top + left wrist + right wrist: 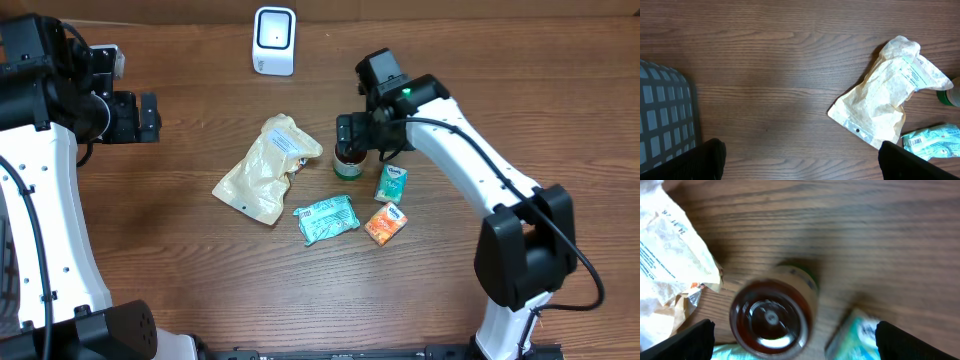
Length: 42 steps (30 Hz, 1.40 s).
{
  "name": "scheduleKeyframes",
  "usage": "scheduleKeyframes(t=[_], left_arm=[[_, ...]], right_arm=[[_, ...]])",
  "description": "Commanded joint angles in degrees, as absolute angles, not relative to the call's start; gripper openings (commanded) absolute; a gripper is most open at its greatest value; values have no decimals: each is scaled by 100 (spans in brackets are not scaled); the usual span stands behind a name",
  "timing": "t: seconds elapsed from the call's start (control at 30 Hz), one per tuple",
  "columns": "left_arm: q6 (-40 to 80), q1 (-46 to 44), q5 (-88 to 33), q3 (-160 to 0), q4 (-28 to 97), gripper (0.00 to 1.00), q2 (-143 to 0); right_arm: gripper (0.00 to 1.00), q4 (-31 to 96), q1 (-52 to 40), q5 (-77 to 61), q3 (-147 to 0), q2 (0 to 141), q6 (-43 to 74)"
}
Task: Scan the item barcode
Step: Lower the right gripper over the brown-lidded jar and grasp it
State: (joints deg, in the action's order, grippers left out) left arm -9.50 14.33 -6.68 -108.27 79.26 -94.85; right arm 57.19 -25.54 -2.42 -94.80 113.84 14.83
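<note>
Your right gripper (801,342) hangs wide open over the bottle (771,315), standing between pouch (268,165) and box (392,183), well apart from the scanner (274,40). Close off-centre and that round bottle could tip or skid into the box. Your left gripper (148,116) is open too, far left.

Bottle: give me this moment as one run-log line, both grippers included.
right gripper: open, above bottle, no grip | left gripper: open, holding nothing | bottle: upside down on table | scanner: at table's far edge
</note>
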Motion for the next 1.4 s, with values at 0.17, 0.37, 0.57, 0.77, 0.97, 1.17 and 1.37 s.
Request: scheduleKeyframes(t=[0.17, 0.37, 0.57, 0.77, 0.97, 1.17, 1.37], left_arm=[[-1072, 1455, -663, -10805, 7924, 100, -9524], [-1072, 1455, -663, -10805, 7924, 100, -9524], [-1072, 1455, -663, -10805, 7924, 100, -9524], [-1072, 1455, -666, -10805, 7924, 100, -9524], [-1072, 1455, -666, -10805, 7924, 99, -9524], [-1072, 1455, -663, -10805, 7924, 100, -9524], [-1072, 1455, -663, -10805, 7924, 100, -9524]], right_arm=[[100, 5516, -2888, -1, -9644, 11786, 847], [80, 5575, -2886, -3, -9644, 11887, 849], [60, 5666, -2886, -3, -9647, 11885, 847], [56, 5669, -2886, 143, -9647, 11883, 502], [56, 5767, -2895, 134, -9647, 11874, -1225], [56, 5929, -2974, -95, -9649, 11828, -3369], [57, 6191, -2995, -906, -9649, 11828, -5229]])
